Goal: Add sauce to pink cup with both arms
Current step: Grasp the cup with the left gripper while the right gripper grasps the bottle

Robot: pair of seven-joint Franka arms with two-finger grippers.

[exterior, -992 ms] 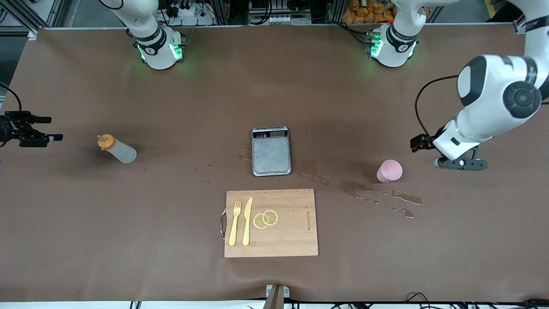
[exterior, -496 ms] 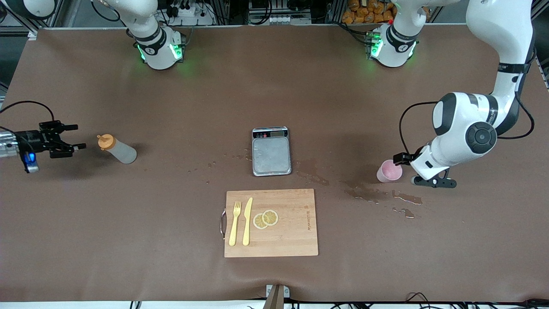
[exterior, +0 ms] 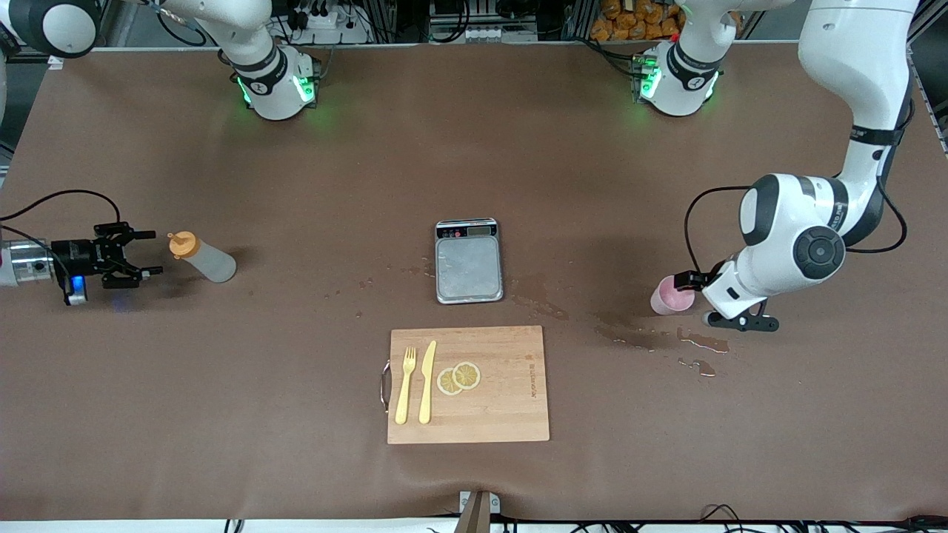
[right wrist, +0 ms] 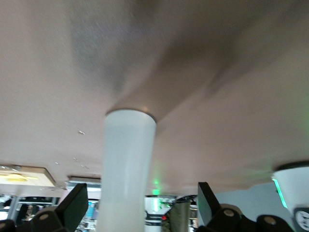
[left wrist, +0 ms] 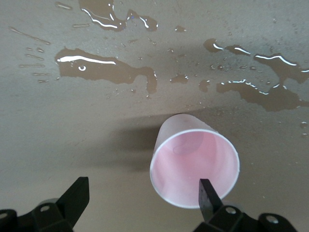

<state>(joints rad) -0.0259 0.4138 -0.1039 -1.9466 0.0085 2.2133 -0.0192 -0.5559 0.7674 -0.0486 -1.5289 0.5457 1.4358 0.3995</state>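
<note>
Sauce bottle (exterior: 202, 257): stands upright on the counter (exterior: 296, 185) toward the right arm's end, orange nozzle cap on top; not yet lifted.
Pink cup (exterior: 670, 297): stands upright on the counter toward the left arm's end, empty as far as the left wrist view shows.
Right tool (exterior: 144, 253): low, just beside the bottle's cap, fingers spread; in the right wrist view the bottle's body sits between them, apart from both.
Left tool (left wrist: 142, 198): low beside the cup, fingers spread; one finger overlaps the cup's rim in its wrist view, the other is well apart. Contact cannot be told.
Progress: judged early; neither thing is gripped, so grasping, bringing together and squeezing all remain.
Counter: brown covering with wet puddles (exterior: 696, 342) near the cup, which could make it slide.
Other things: grey scale (exterior: 468, 260) mid-counter; nearer the camera, a wooden cutting board (exterior: 503, 400) with yellow fork (exterior: 404, 385), knife (exterior: 426, 381) and lemon slices (exterior: 458, 377).
Room: metal framing and cables along the arms' bases.
</note>
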